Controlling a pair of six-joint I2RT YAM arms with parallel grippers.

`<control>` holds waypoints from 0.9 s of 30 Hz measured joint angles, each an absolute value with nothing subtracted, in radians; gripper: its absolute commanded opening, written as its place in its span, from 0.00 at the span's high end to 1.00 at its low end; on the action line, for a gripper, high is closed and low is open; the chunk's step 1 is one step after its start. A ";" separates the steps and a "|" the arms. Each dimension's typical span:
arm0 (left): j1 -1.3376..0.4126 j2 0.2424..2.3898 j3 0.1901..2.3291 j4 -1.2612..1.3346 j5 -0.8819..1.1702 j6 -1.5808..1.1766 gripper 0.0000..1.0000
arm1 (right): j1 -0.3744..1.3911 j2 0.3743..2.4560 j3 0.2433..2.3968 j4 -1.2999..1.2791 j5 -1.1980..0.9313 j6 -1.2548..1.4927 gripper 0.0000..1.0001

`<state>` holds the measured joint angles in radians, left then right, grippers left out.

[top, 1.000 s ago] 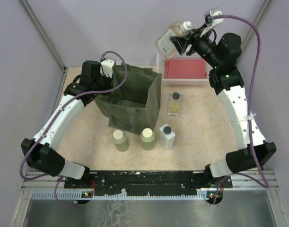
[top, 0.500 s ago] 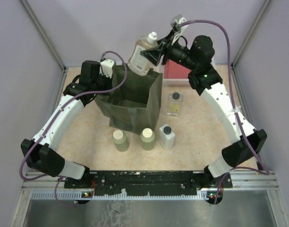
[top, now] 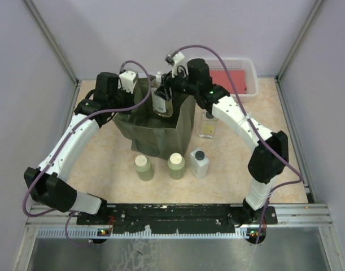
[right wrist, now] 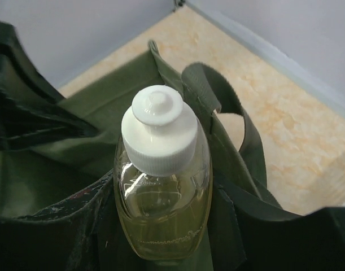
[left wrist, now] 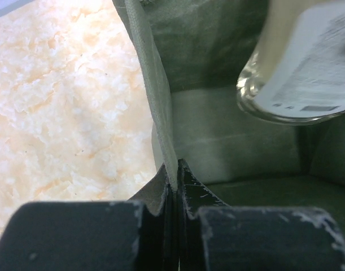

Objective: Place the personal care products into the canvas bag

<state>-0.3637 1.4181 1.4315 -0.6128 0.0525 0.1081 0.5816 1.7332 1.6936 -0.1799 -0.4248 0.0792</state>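
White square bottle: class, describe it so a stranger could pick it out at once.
Find the olive-green canvas bag mid-table. On its near side, towards the arm bases, three bottles stand in a row; the white square bottle is rightmost. Its neighbours, two round olive-green bottles, have cream caps; it alone is white, square-sided and black-capped.

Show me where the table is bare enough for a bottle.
Bare tabletop lies right of the white square bottle and left of the olive-green bottles, beside the left arm. Crowded: the canvas bag, where the left gripper pinches its wall and the right gripper holds a clear bottle.
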 measured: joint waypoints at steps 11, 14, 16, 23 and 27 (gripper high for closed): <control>-0.364 1.418 1.431 -0.612 0.070 0.105 1.00 | 0.715 1.837 1.737 -0.319 -0.252 -0.036 1.00; -0.364 1.419 1.431 -0.612 0.077 0.104 1.00 | 0.720 1.840 1.732 -0.289 -0.236 -0.042 1.00; -0.364 1.419 1.431 -0.612 0.081 0.104 1.00 | 0.719 1.840 1.718 -0.246 -0.216 -0.046 1.00; -0.364 1.426 1.431 -0.606 0.094 0.104 1.00 | 0.717 1.865 1.568 -0.027 -0.149 -0.060 1.00; -0.364 1.433 1.431 -0.600 0.097 0.104 1.00 | 0.717 1.931 1.545 0.042 -0.136 -0.060 1.00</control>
<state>-0.3637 1.4334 1.4315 -0.5999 0.0975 0.1036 0.7174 1.9308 1.5448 0.0422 -0.1356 -0.0597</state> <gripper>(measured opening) 0.043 0.519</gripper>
